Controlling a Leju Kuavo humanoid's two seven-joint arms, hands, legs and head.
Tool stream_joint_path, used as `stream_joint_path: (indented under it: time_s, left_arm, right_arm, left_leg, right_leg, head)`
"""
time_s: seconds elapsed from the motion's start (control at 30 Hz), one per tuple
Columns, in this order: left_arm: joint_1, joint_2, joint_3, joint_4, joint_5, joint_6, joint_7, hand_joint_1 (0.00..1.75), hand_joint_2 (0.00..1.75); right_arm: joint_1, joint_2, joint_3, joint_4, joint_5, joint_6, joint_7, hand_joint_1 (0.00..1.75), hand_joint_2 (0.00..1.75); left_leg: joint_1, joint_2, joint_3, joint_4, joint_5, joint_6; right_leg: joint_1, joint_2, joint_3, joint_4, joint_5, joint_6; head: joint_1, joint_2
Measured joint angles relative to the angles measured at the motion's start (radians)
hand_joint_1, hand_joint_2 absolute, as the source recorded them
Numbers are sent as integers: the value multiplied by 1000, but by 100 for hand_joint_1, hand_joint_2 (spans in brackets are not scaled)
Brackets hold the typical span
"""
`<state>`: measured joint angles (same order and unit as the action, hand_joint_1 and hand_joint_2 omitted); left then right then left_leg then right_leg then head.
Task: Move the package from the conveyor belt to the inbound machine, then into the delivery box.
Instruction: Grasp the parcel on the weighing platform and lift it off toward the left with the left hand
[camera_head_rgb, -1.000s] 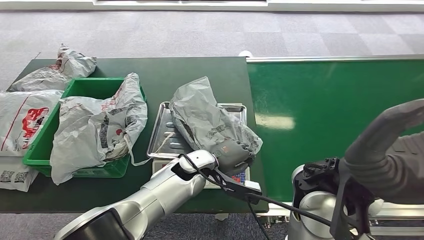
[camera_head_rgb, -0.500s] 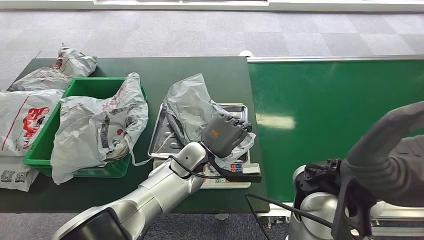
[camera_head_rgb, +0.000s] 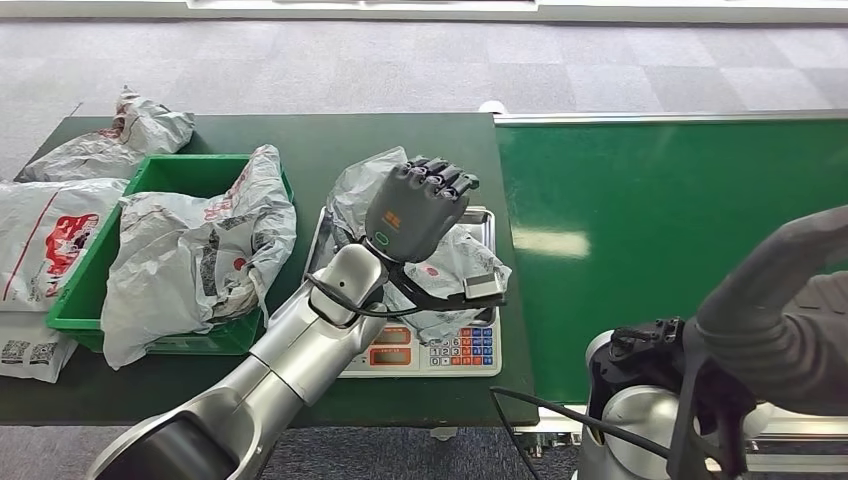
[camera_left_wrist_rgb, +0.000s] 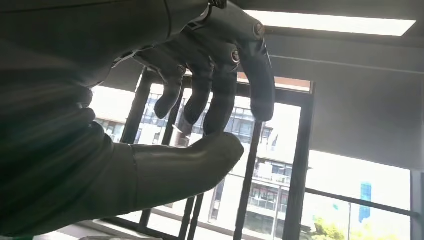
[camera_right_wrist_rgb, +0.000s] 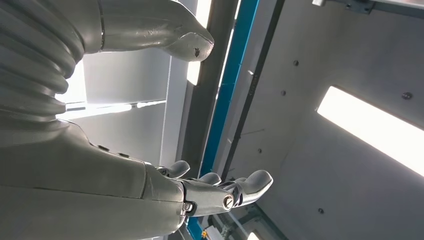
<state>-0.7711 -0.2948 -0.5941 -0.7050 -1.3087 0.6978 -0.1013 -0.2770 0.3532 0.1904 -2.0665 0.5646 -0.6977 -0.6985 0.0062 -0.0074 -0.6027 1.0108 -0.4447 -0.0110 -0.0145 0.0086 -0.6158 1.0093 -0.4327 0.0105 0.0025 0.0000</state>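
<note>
Looking at the head view, the left hand (camera_head_rgb: 415, 205) has lifted up off the package (camera_head_rgb: 440, 262) compared to a second ago; fingers loosely curled, nothing in them, hovering above it; the package now sits crumpled on the scale tray (camera_head_rgb: 322, 235), so I'd say the inbound machine step is done; next up is grabbing the package again, for the green delivery box (camera_head_rgb: 165, 175), already stuffed with a bag; right hand (camera_right_wrist_rgb: 220, 192) is spread wide, holding nothing.

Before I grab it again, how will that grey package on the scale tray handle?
The grey package looks crumpled and baggy, so probably floppy. Its glossy film may slip. It overhangs the scale tray, so a push would likely drag it off.
</note>
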Motion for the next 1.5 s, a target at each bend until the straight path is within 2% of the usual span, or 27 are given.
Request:
stream_joint_path:
  time_s: [0.13,0.23,0.4,0.5,0.77,1.07,1.17,1.33,1.47,1.5]
  left_arm:
    - [2,10,29,-9,-24,-1,16,1,175]
    - [-4,13,43,1,-48,-53,57,0,175]
    - [-63,16,93,119,-36,-376,160,0,175]
    - [-102,31,124,199,-33,-489,188,0,175]
    - [-174,78,173,327,-30,-615,225,0,175]
    - [-190,116,192,391,-41,-726,278,0,175]
    - [-190,123,193,399,-51,-753,260,0,175]
    - [-189,126,193,404,-78,-739,161,0,175]
    - [-169,119,193,402,-51,-645,-7,0,175]
    - [-161,115,193,400,-42,-617,-45,32,175]
  right_arm:
    - [0,0,0,0,0,0,0,0,175]
    - [0,0,0,0,6,0,0,0,175]
    - [-1,0,11,0,28,0,0,0,175]
    - [-1,0,21,1,30,0,0,0,175]
    - [-3,0,37,3,34,0,0,0,175]
    - [-6,0,57,16,32,0,0,0,175]
    - [-7,0,58,19,30,0,0,0,175]
    - [-7,0,58,23,24,0,0,0,175]
    - [-8,0,58,26,20,0,0,0,175]
    - [-8,0,58,26,20,0,0,0,175]
  left_leg:
    - [0,0,0,0,0,0]
    - [0,0,0,0,0,0]
    - [0,0,0,0,0,0]
    - [0,0,0,0,1,-1]
    - [0,0,0,0,1,-2]
    - [0,0,0,0,1,-2]
    - [0,0,0,0,1,-2]
    - [0,0,0,0,1,-2]
    - [0,-2,0,0,1,-2]
    - [0,-2,-1,0,1,-2]
  right_leg:
    - [0,0,0,0,0,0]
    - [0,0,0,0,0,0]
    - [0,0,0,0,0,0]
    - [1,0,0,0,0,0]
    - [1,0,0,0,0,-1]
    - [1,0,0,0,0,-1]
    - [1,0,0,0,0,-1]
    - [1,0,0,0,0,-1]
    - [0,-1,0,0,0,-1]
    - [0,-1,0,0,0,-1]
  head:
    - [0,0]
    - [0,0]
    - [0,0]
    - [0,0]
    - [0,0]
    - [0,0]
    - [0,0]
    - [0,0]
    - [0,0]
    - [0,0]
